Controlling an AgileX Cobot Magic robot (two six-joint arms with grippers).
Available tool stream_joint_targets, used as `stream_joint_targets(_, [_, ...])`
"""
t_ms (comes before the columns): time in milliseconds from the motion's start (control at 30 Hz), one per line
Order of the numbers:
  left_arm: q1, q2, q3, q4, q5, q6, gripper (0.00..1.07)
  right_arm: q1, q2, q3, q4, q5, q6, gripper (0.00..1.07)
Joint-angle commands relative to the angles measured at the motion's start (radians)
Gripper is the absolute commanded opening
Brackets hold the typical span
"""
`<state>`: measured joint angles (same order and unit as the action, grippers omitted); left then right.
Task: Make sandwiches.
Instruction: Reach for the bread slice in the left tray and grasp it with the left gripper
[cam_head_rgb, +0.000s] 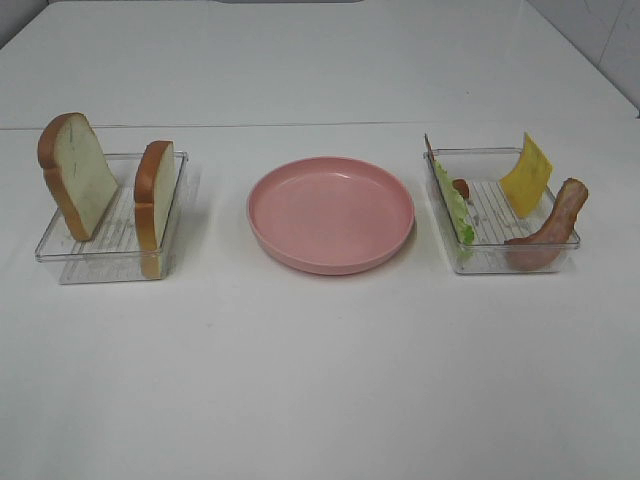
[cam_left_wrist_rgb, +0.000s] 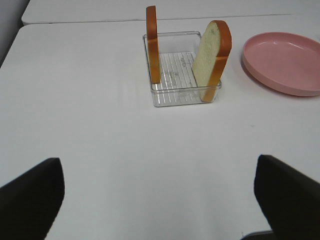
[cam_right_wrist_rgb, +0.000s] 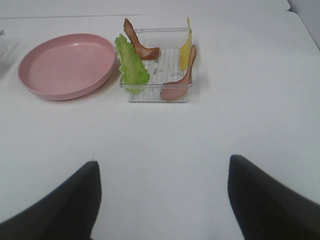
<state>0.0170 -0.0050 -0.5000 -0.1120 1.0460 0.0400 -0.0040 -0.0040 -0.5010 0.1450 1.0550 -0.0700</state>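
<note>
Gaping empty, left gripper faces distant bread slices, right gripper distant fillings.

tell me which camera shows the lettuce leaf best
The right wrist view: the lettuce leaf shows its broad ruffled face there, leaning at the side of the clear tray. The exterior high view catches it nearly edge-on, a narrow green strip. The left wrist view does not include it.

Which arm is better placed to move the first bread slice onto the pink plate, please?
Left: the left tool, open and empty, faces the bread tray, where both slices stand upright beside the plate; the right tool faces the fillings tray.
</note>
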Motion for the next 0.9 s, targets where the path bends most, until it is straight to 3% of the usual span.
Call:
stream_joint_targets(33, [-0.004,-0.016,0.001,-0.001,-0.012,-0.003,0.95,-0.003,-0.024,0.002,0.001,-0.005,-0.015,0.70])
stream_joint_targets(667, [-0.004,-0.002,0.000,0.000,-0.010,-0.001,0.95,-0.003,-0.024,0.002,0.001,-0.005,-0.015,0.70])
stream_joint_targets(900, [-0.004,0.285,-0.143,0.005,0.085,-0.001,0.95,-0.003,-0.024,0.002,0.001,-0.005,-0.015,0.70])
